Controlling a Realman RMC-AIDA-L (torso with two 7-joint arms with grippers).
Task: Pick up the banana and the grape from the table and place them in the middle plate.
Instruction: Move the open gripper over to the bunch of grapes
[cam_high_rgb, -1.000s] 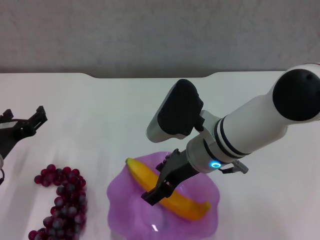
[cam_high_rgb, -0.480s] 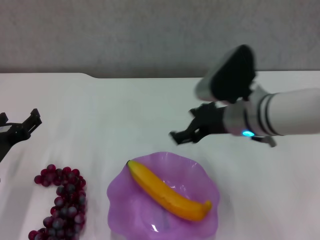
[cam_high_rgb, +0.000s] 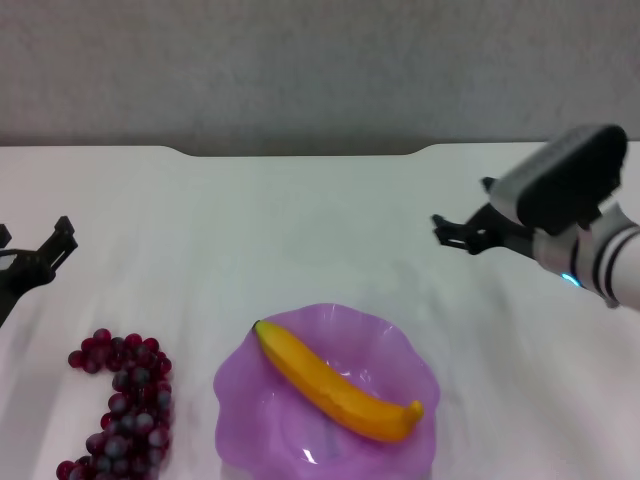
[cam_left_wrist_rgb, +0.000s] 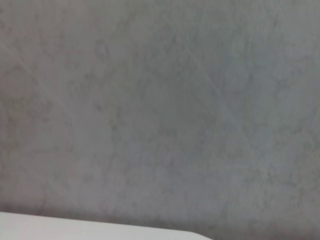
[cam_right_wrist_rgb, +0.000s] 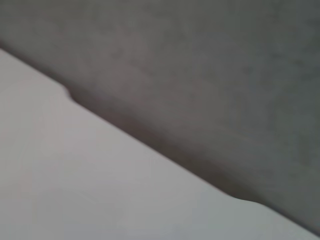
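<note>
The yellow banana (cam_high_rgb: 335, 385) lies diagonally inside the purple scalloped middle plate (cam_high_rgb: 240, 400), near the front of the white table (cam_high_rgb: 300, 220). The bunch of dark red grapes (cam_high_rgb: 125, 400) rests on the table just left of the plate. My right gripper (cam_high_rgb: 462, 212) hovers open and empty above the table, up and to the right of the plate. At the far left edge, above the grapes, my left gripper (cam_high_rgb: 30, 245) is open with nothing in it. Neither wrist view shows any fruit or the plate.
A grey wall (cam_high_rgb: 320, 70) rises behind the table's notched far edge. The right wrist view shows only bare table (cam_right_wrist_rgb: 75, 190) and wall. The left wrist view shows wall and a thin strip of table (cam_left_wrist_rgb: 50, 225).
My right gripper let go of the banana in the plate, rose and swung away to the right. The left gripper shifted slightly left.
</note>
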